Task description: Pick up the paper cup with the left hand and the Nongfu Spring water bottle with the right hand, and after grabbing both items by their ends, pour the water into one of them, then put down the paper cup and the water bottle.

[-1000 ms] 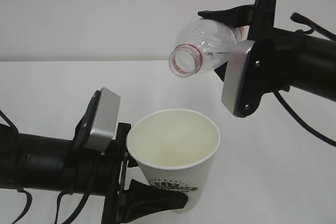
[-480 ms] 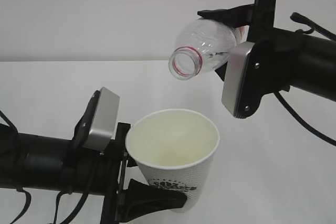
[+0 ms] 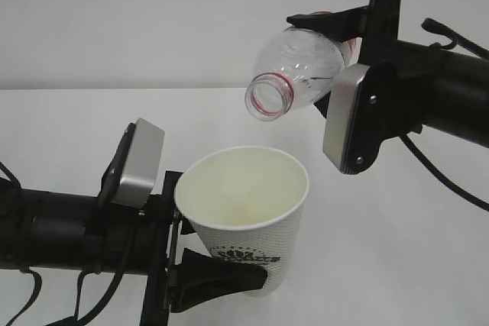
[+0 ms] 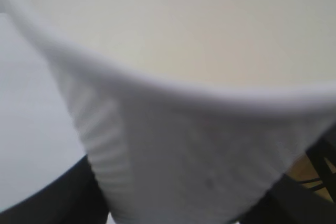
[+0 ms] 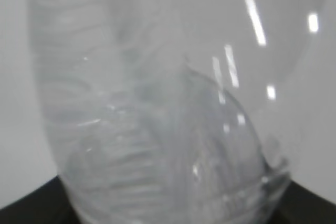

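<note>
Your cup (image 3: 243, 215) hangs above the near part of the white tabletop (image 3: 69, 127), mouth up and tipped slightly, clamped low on its body by the jaws of the left hand (image 3: 218, 276). In the left wrist view the cup (image 4: 184, 145) fills the frame, with dark jaws at both lower corners. Since a second ago it has slid a little to the left and risen, so its rim now sits closer below the bottle's mouth. Inside it shows cream; any water in it is too faint to make out.

Above and to the right, the bottle (image 3: 294, 74) lies tilted with its open, red-ringed mouth pointing down and toward you, held at its far end by the jaws of the right hand (image 3: 348, 36). It has barely moved in that second. No stream shows at the mouth. In the right wrist view the bottle (image 5: 157, 114) is a clear blur with jaws dark at the bottom corners; droplets or a thin film may cling inside, but you cannot tell how much liquid is left.

The read: the pour looks finished, but you still hold the cup below the bottle and have not started the put-down. Keep the cup level as it goes to the tabletop.
</note>
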Controlling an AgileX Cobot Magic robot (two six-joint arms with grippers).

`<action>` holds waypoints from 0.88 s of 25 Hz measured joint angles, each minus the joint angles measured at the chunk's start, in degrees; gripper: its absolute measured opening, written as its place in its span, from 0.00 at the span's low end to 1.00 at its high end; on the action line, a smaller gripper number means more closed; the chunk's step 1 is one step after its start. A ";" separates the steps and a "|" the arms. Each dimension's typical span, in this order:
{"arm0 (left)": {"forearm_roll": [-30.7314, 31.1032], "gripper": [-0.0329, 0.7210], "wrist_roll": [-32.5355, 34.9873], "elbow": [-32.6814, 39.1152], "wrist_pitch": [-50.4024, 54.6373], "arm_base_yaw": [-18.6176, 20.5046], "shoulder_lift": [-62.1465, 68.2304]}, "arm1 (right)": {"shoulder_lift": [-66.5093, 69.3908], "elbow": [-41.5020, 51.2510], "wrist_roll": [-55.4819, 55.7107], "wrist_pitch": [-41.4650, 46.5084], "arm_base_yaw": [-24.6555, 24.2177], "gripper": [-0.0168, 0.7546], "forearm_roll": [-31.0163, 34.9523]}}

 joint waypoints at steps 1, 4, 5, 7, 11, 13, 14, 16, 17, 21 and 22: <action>-0.11 0.66 0.00 0.00 0.00 0.00 0.00 | 0.00 0.00 -0.12 0.00 0.00 0.61 0.00; -0.10 0.66 0.00 0.00 0.00 0.00 0.00 | 0.00 0.00 -1.96 0.00 0.00 0.61 0.00; -0.10 0.66 0.00 0.00 0.00 0.00 0.00 | 0.00 0.00 -2.34 0.00 0.00 0.61 0.00; -0.10 0.66 0.00 0.00 0.00 0.00 0.00 | 0.00 0.00 -2.75 0.00 0.00 0.61 0.00; -0.10 0.66 0.00 0.00 0.00 0.00 0.00 | 0.00 0.00 -3.03 0.00 0.00 0.61 0.00; -0.10 0.66 0.00 0.00 0.00 0.00 0.00 | 0.00 0.00 -3.48 0.00 0.00 0.61 0.00; -0.10 0.66 0.00 0.00 0.00 0.00 0.00 | 0.00 0.00 -3.81 0.00 0.00 0.61 0.00; -0.10 0.66 0.00 0.00 0.00 0.00 0.00 | 0.00 0.00 -4.33 0.00 0.00 0.61 0.00; -0.10 0.66 0.00 0.00 0.00 0.00 0.00 | 0.00 0.00 -4.57 0.00 0.00 0.61 0.00; -0.10 0.66 0.00 0.00 0.00 0.00 0.00 | 0.00 0.00 -5.15 0.00 0.00 0.61 0.00; -0.10 0.66 0.00 0.00 0.00 0.00 0.00 | 0.00 0.00 -5.64 0.00 0.00 0.61 0.00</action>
